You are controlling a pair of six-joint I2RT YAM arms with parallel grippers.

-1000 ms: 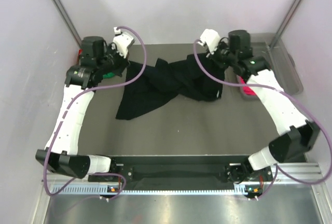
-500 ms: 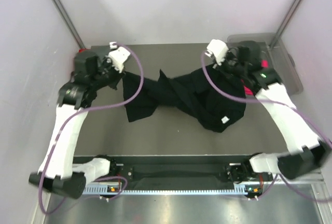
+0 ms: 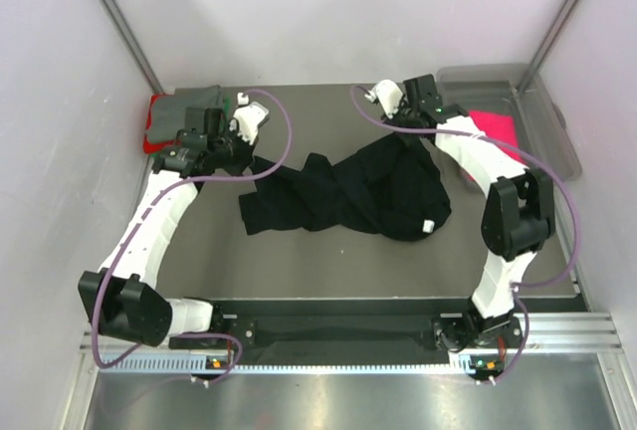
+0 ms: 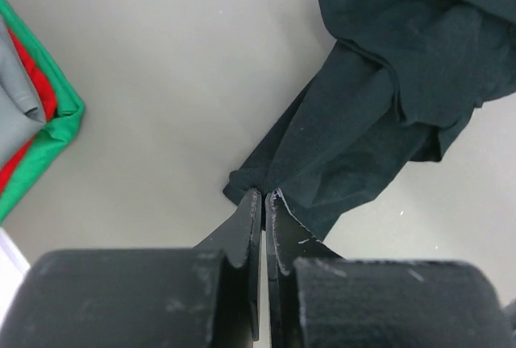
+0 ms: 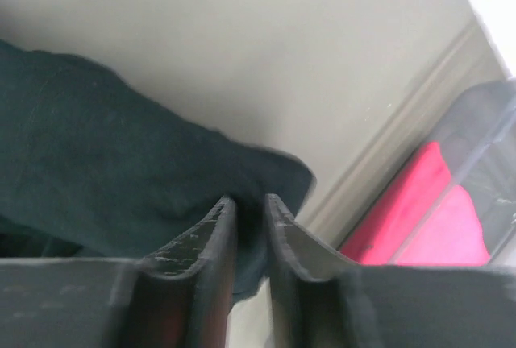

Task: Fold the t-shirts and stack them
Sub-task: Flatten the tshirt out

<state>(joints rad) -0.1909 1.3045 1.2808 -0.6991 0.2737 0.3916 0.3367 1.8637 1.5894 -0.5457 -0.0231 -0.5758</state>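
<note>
crumpled tee [image 3: 348,191] centre; folded stack [image 3: 177,111] far left; bin [image 3: 549,116] far right, another tee [image 3: 495,128] inside

right gripper [image 5: 248,200]: jaws slightly parted | black t-shirt [image 5: 97,147] edge between them | pink t-shirt [image 5: 419,199] in clear bin [image 5: 493,122]

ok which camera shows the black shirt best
The top view: the whole black shirt lies twisted across the table. The left wrist view shows only a large part of it, from its shut fingers to the upper right; the right wrist view, just a broad stretch left from its fingers.
</note>
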